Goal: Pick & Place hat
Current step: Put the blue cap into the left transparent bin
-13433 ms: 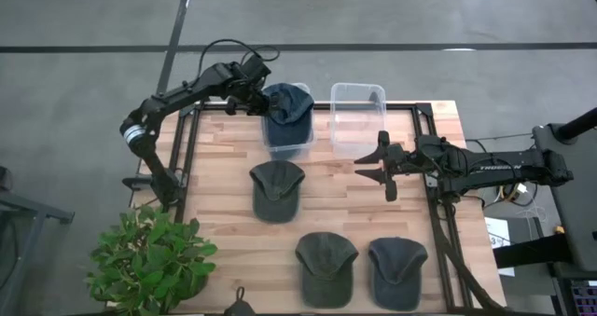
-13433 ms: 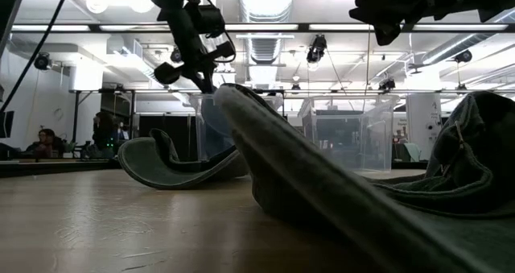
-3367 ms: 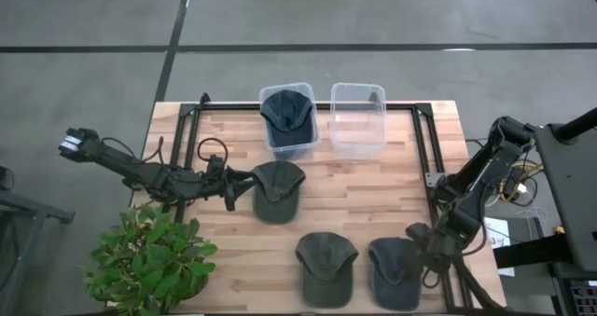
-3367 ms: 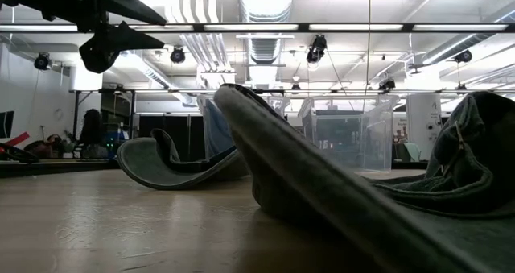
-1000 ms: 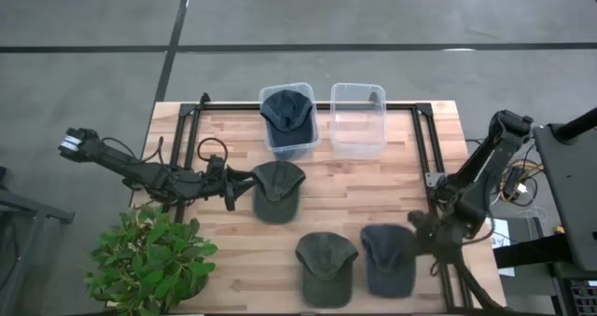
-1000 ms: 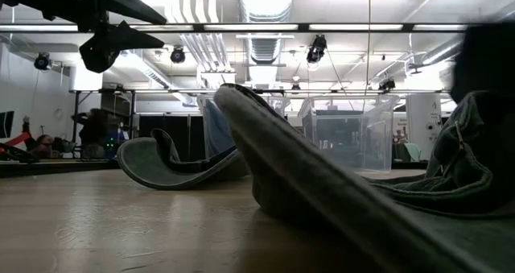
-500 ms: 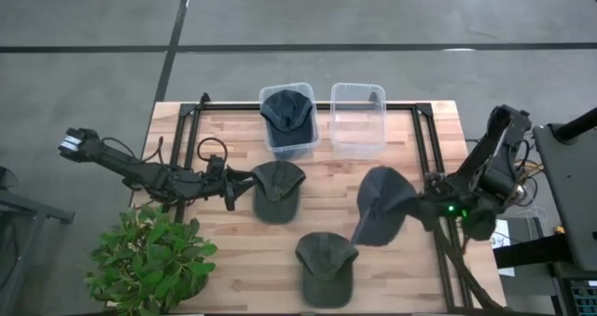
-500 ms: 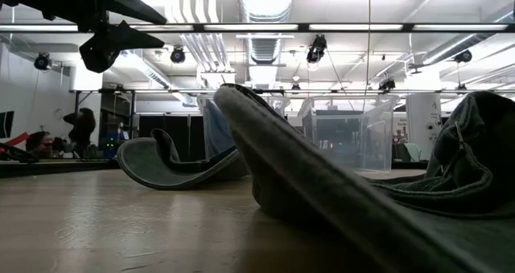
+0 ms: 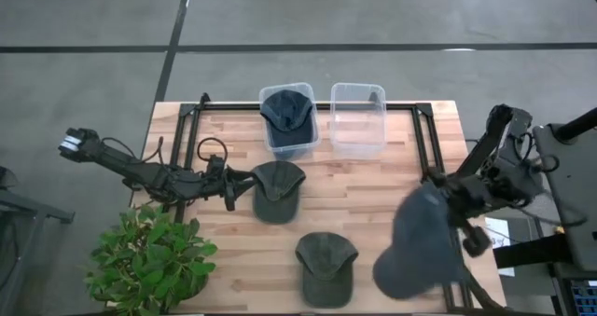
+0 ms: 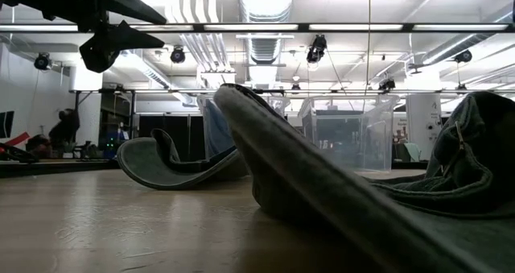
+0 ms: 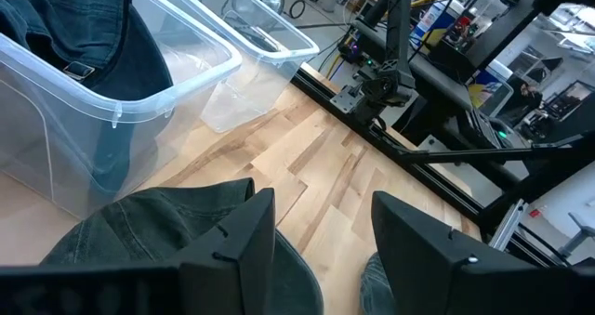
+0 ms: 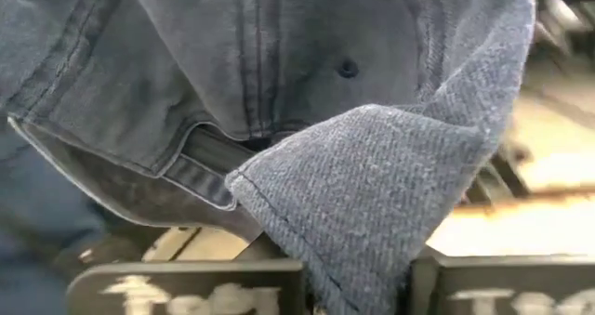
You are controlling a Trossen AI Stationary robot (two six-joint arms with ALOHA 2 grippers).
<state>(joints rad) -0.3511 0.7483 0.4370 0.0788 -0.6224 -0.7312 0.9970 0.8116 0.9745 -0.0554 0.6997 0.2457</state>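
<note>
Progress, as we judge it: one dark blue cap [image 9: 287, 111] lies in the left clear plastic bin [image 9: 305, 146]. Our right gripper [image 9: 454, 207], fingers clamped on a blue-grey denim cap [image 9: 417, 246], holds it above the wooden bench [image 9: 373, 181]; two olive caps [image 9: 276, 189] remain. Left gripper [image 9: 242, 186] waits, fingers apart.

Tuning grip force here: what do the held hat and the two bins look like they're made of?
Hat in the right gripper: woven cotton-like twill or denim, blue-grey, matte and washed; diagonal weave, stitched seams and an eyelet show. It folds limply, so it is probably soft.
Bins: clear, glossy, thin, probably rigid plastic; the table shows through the walls, with moulded rims.
</note>
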